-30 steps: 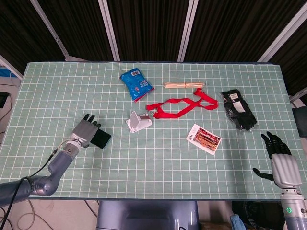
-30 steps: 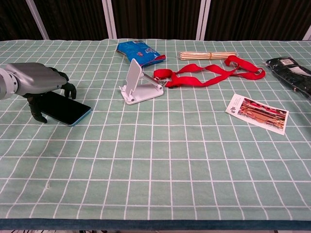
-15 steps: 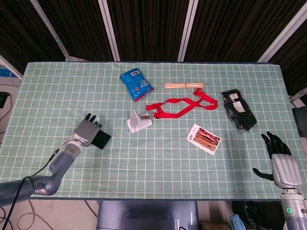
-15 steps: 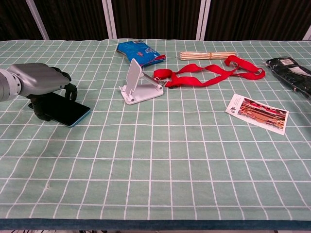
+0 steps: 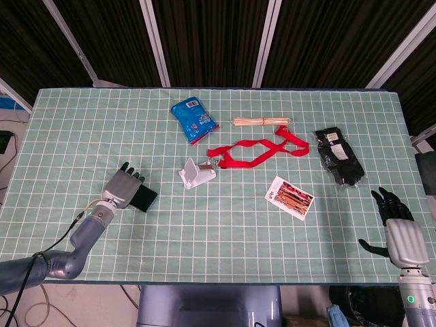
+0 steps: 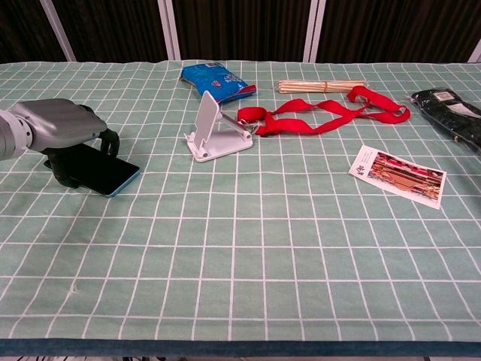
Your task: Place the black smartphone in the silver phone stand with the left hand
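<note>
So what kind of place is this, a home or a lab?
Most likely a robot lab test bench: a gridded green mat covers the table, dark curtains hang behind, and unrelated props lie apart, such as the red lanyard.

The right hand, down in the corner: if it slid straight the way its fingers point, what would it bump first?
Probably the black gloves packet. The right hand points up the table's right edge, and nothing else lies between. It might pass just beside it; depth is hard to judge.
</note>
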Robot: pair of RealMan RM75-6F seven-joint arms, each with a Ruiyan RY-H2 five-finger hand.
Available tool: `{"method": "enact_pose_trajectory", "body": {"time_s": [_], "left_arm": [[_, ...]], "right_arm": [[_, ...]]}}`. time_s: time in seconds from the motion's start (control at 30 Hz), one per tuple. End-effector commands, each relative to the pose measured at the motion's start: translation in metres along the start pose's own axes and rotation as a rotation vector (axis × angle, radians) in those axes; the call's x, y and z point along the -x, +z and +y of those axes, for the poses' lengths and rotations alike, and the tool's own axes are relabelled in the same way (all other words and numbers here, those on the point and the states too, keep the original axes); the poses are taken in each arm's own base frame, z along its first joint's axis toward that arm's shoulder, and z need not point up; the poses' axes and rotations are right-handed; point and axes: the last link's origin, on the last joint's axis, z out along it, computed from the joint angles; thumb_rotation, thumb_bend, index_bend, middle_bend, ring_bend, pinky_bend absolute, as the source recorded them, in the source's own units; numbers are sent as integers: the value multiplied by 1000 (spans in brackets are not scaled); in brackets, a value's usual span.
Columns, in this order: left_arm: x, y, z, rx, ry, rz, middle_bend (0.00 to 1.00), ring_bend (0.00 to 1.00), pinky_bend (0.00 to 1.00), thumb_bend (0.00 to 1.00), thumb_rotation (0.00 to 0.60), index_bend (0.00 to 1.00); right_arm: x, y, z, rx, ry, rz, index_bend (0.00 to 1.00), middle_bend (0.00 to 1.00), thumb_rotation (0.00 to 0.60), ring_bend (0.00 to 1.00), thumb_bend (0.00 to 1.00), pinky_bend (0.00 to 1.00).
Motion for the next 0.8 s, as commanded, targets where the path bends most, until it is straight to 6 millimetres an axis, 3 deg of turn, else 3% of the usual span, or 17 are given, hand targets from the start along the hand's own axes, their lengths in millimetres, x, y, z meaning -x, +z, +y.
{"method": "enact_pose_trajectory", "body": {"time_s": [0.03,0.5,0.8], "left_arm": [[1,-1,0,2,-6,11,675,211,115,434,600,627],[-26,-9,-10,-25,-68,95,698,223,115,459,600,652],[-49,-13,-5,-84,-300,175,705,234,114,459,600,657]], "right_arm": [[0,0,0,-1,1,0,0,0,600,0,183,154],[-1,0,0,-3,14,-2,0,0,600,0,183,154],[-1,0,0,-3,22,-5,0,0,600,0,183,154]]}}
